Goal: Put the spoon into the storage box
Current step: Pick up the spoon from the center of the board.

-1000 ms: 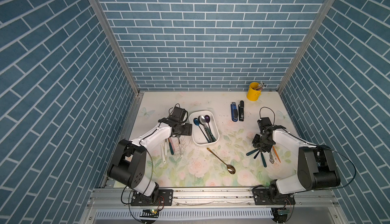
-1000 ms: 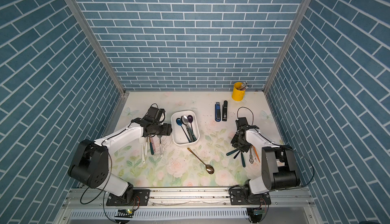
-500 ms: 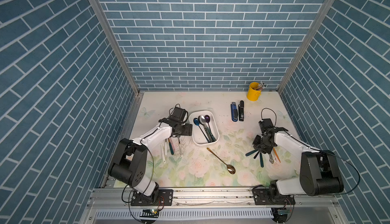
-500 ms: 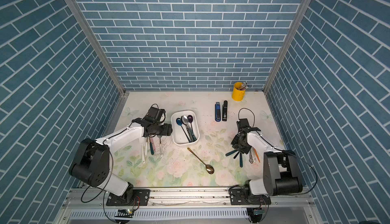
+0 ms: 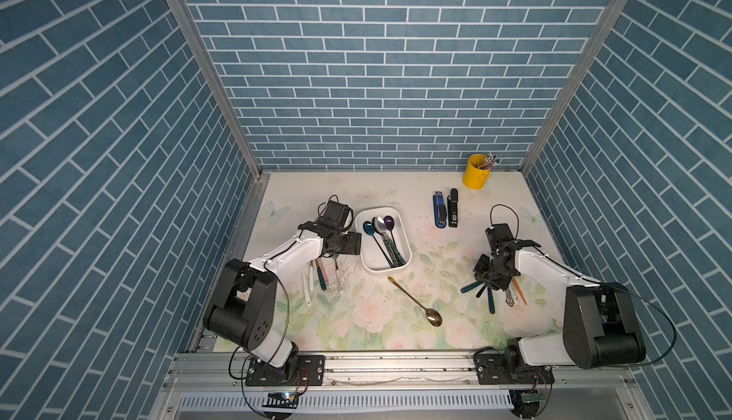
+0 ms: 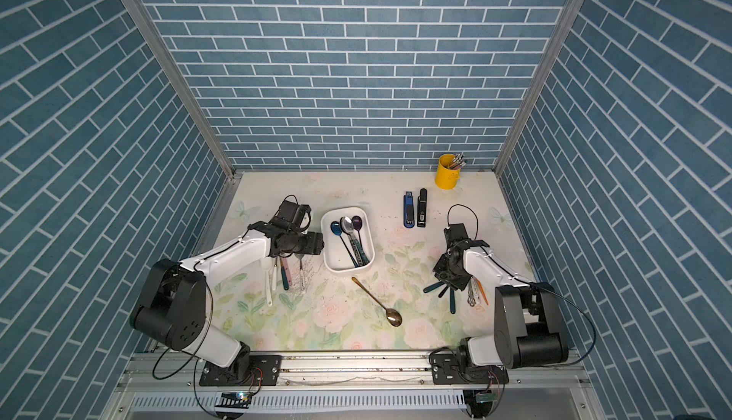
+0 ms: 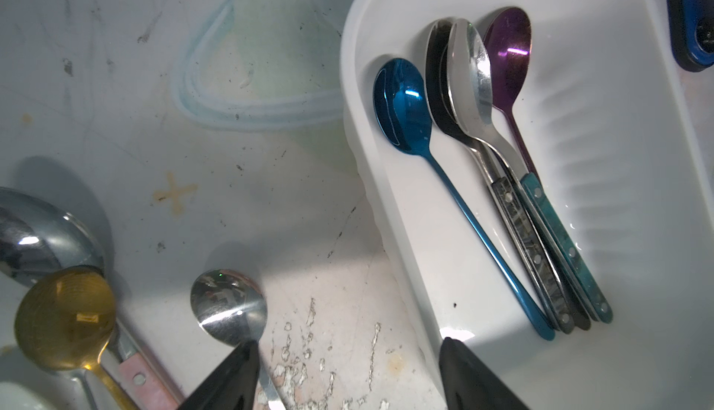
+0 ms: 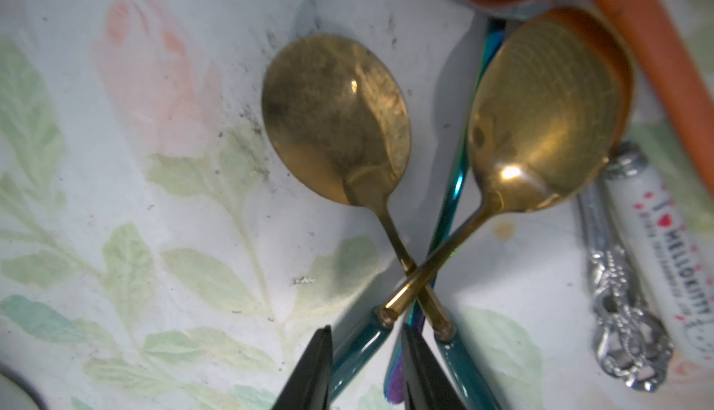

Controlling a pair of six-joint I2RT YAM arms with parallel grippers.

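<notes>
Right wrist view: the right gripper (image 8: 365, 330) is hanging low over the floral table (image 8: 116, 195), its jaws standing narrowly apart on either side of the teal handle of a gold-bowled spoon (image 8: 541, 118); whether they are pressing on that handle cannot be told. This spoon is lying bowl up, its neck crossing a second gold-bowled spoon (image 8: 336, 118). In both top views this cluster is lying by the right arm, well apart from the storage box (image 5: 374, 261), which is sitting on the table just beside the left gripper (image 5: 353, 243) and holding several spoons. In the left wrist view the left gripper is standing wide apart and holding nothing, one finger (image 7: 232, 377) over a silver spoon (image 7: 228, 303), the other above the box rim. A long all-gold spoon (image 5: 416, 301) is lying alone on the table between the two arms
</notes>
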